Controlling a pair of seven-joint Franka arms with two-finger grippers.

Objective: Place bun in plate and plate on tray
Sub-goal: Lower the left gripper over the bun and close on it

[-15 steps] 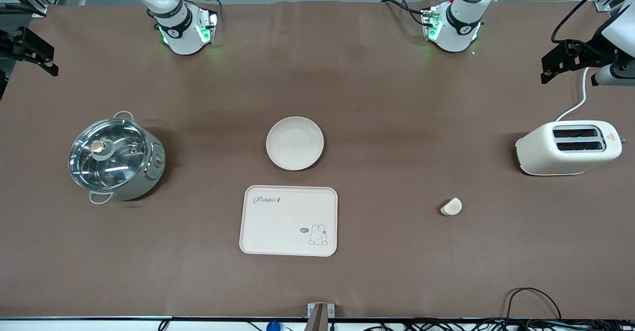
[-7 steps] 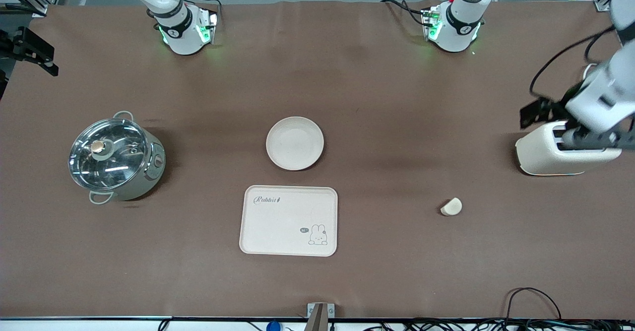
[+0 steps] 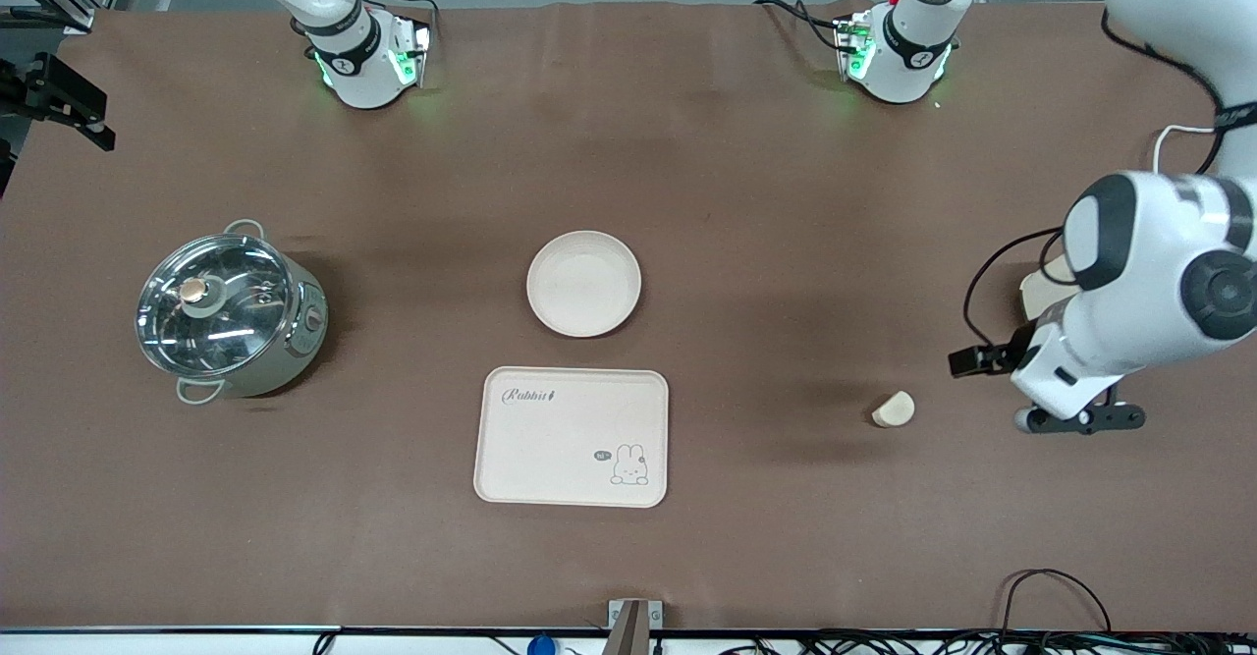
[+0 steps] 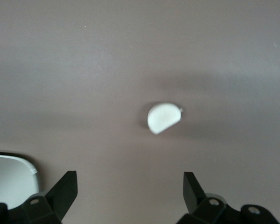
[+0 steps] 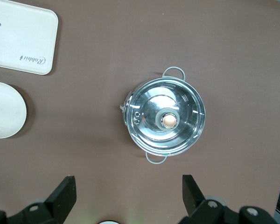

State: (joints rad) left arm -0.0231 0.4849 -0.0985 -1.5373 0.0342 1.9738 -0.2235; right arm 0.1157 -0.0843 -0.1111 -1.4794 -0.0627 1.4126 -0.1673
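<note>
1. Bun [image 3: 894, 409]: a small cream half-moon lying on the brown worktop [image 3: 746, 193], toward the left arm's end, well apart from the plate and tray. In the left wrist view the bun [image 4: 164, 117] lies bare on the cloth, touched by nothing.
2. Plate [image 3: 583, 283]: round, shallow and empty, resting mid-worktop, just beside the tray and farther from the front camera than it. Its rim also shows in the right wrist view [image 5: 4, 109].
3. Tray [image 3: 572, 436]: rectangular, with "Rabbit" lettering and a rabbit drawing, lying flat with nothing on it; one end appears in the right wrist view [image 5: 23, 37].
4. Left claw [image 4: 129, 184]: up in the air over bare worktop near the bun, on the side toward the toaster; its two fingers stand wide apart and hold nothing. In the front view the left arm's wrist [image 3: 1065, 380] covers most of the toaster [image 3: 1036, 292].
5. Right claw [image 5: 129, 188]: high over the pot's end of the worktop, fingers spread wide and empty.
6. Pot [image 3: 228, 311]: steel, with a glass lid and two handles, standing toward the right arm's end [image 5: 164, 116].
</note>
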